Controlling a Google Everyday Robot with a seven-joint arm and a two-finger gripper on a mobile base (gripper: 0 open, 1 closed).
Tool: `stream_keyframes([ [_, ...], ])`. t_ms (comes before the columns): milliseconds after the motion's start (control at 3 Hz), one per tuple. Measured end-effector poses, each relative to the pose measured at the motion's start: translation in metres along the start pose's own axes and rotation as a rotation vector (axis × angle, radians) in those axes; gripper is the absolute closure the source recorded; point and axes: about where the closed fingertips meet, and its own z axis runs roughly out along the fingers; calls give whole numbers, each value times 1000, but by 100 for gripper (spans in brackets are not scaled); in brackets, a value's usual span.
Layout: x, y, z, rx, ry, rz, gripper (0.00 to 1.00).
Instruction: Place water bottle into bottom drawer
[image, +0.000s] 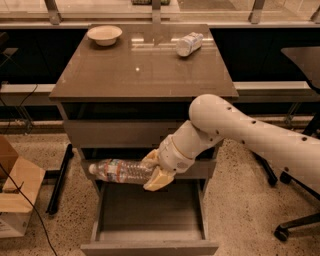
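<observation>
The claw (154, 172) is clamped on one end of the water bottle (120, 171), which sticks out level to the claw's side. The open bottom drawer (150, 212) lies directly beneath the claw.

Speckled terrazzo floor (240, 200) spreads below our gripper (150, 171), which hangs in front of the bench (140, 75). We see a cardboard box (15, 195) off to its left, a black chair base (299, 222) to its right, dark wall panels (30, 55) up behind it, and light glinting off the bench's glossy top.
</observation>
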Motion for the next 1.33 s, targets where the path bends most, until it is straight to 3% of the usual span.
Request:
stream_keyframes([
  [333, 26, -23, 40, -31, 44, 118, 100],
  [667, 25, -22, 43, -40, 45, 134, 100],
  [1000, 44, -19, 65, -54, 81, 169, 100],
  [1333, 83, -16, 98, -58, 114, 249, 100],
])
